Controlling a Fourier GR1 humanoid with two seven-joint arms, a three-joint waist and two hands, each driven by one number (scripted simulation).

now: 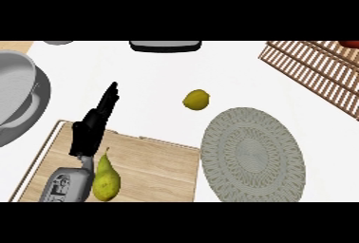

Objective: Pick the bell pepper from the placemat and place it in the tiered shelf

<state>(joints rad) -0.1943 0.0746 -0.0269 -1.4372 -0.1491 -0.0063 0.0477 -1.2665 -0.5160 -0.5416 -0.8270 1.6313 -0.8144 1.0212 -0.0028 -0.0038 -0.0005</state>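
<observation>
Head view: red bell pepper (pixel 350 43) on tiered shelf (pixel 316 71), far from left hand (pixel 95 123).

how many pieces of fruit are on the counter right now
2 clearly: a lemon on the bare counter above the placemat, and a pear on the cutting board. A red thing on the shelf is mostly cut off.

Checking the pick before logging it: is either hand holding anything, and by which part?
Nothing is held. The left hand hovers open, fingers straight, over the wooden cutting board; the right hand is not in view.

Grey woven placemat (pixel 252 154), yellow lemon (pixel 196 100), yellow-green pear (pixel 106 179), black hand (pixel 93 124).
</observation>
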